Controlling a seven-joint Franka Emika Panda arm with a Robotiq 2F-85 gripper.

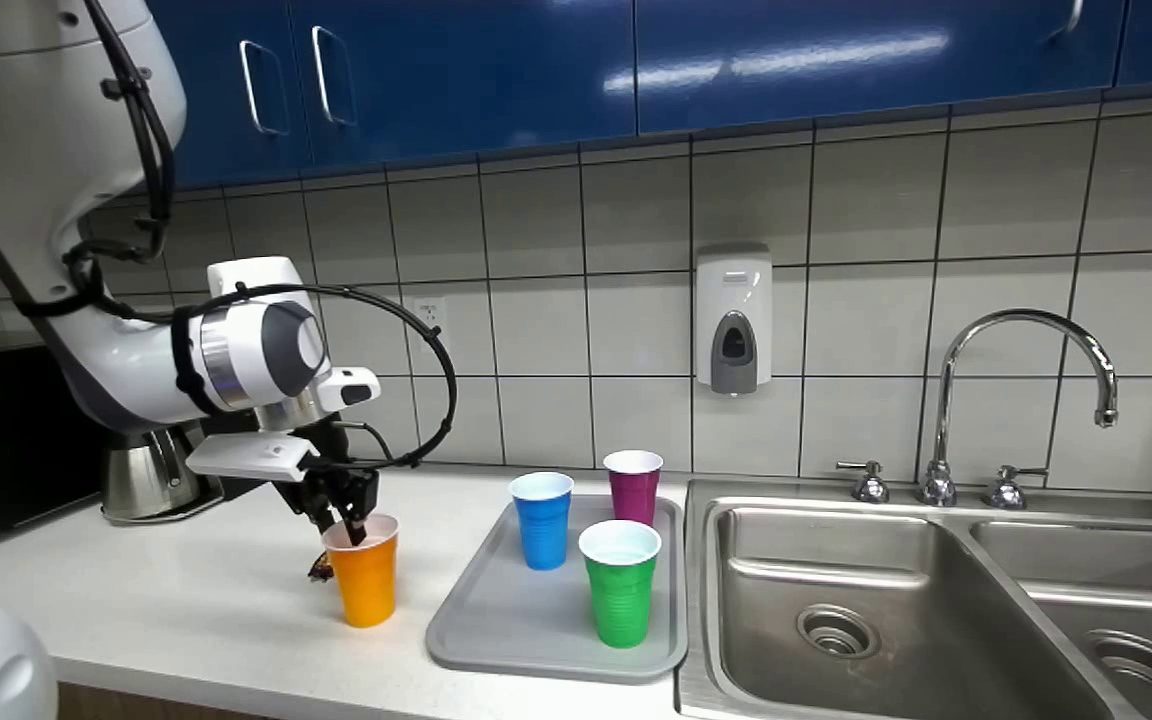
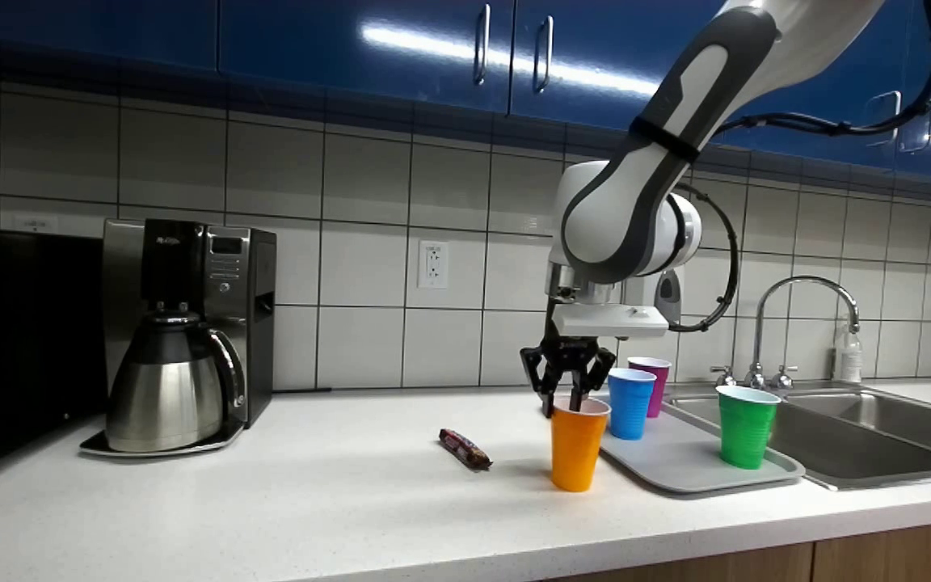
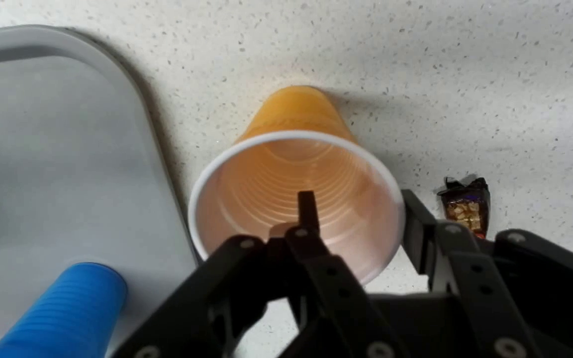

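An orange cup (image 1: 366,585) stands upright on the white counter in both exterior views. My gripper (image 2: 562,408) points down at its rim with the jaws apart. In the wrist view, one of the fingers (image 3: 309,211) reaches into the mouth of the orange cup (image 3: 296,112), while the opposite finger is outside the wall, close against the rim. The cup wall lies between them, not pinched. A wrapped candy bar (image 2: 465,449) rests on the counter beside the cup, on the side of the outer finger; the gripper partly covers this candy bar (image 3: 465,204) in the wrist view.
A grey tray (image 1: 506,625) beside the orange cup bears a blue cup (image 1: 543,525), a purple cup (image 1: 633,490) and a green cup (image 1: 621,590). Past it is a steel sink (image 1: 701,560) with a tall faucet (image 1: 946,400). A coffee maker (image 2: 262,339) with a carafe (image 2: 166,400) stands opposite.
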